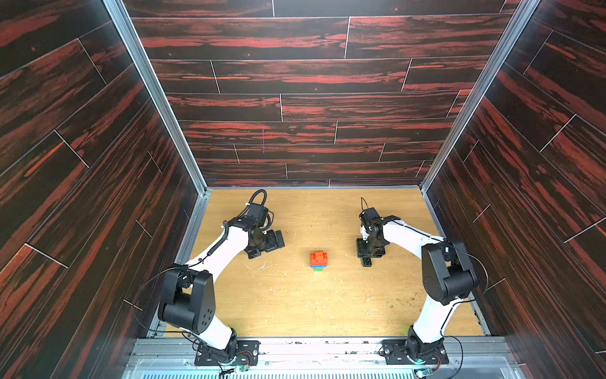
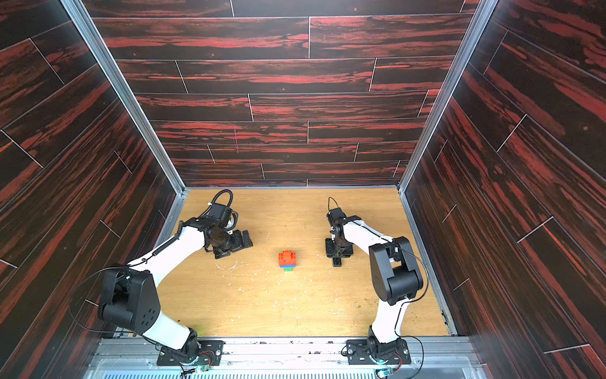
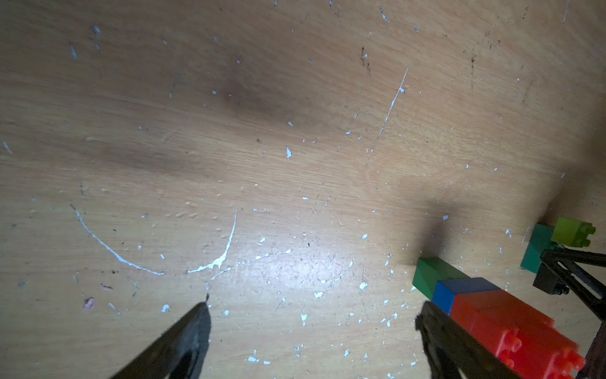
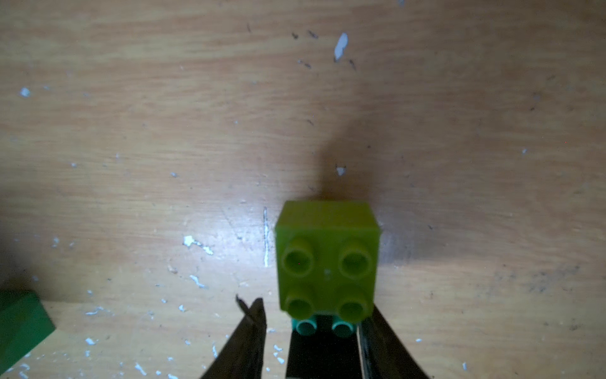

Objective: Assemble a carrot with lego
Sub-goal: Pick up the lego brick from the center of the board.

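As right claw point(image 4: 316, 305) flanks lime brick point(image 4: 328, 249), perhaps touching, stack point(image 1: 318, 260) apart

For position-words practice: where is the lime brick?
Right wrist view: the lime brick sits between the right gripper's jaws, against a teal brick, right of the red-topped stack.

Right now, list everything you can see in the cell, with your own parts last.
large brick stack: one; red, blue and green; middle of the table.
small brick stack: one; lime, teal and black; inside the right pincer.
table: one; light wood, flecked white; floor of the cell.
walls: three; dark wood pattern streaked red; around the table.
left arm: one; white and black; reaching in beside the large brick stack.
right arm: one; white and black; reaching in opposite.
left pincer: one; black; open wide, empty.
right pincer: one; black; around the small brick stack, gap on one side.
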Robot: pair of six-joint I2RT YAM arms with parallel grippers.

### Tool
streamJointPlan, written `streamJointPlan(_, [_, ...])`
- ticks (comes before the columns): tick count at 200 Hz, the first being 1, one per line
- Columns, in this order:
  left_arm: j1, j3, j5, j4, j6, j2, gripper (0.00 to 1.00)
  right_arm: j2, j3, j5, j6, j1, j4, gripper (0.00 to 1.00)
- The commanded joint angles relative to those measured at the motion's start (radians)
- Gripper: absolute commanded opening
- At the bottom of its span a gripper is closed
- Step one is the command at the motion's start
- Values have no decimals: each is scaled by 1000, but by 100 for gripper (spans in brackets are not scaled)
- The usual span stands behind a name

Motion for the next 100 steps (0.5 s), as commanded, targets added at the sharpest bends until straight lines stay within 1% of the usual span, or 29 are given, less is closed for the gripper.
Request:
streamJointPlan(1, [5,-6,-8,-8,-4,-21,100,44,20,7,-14,-3,-17,47])
streamJointPlan(68, [5,-8,-12,-9,-5,-23,100,56,23,16,-21,-3,-10,41])
streamJointPlan(100, [5,-6,-14,-8,-7,-23,100,64,34,18,-23,-4,-10,41])
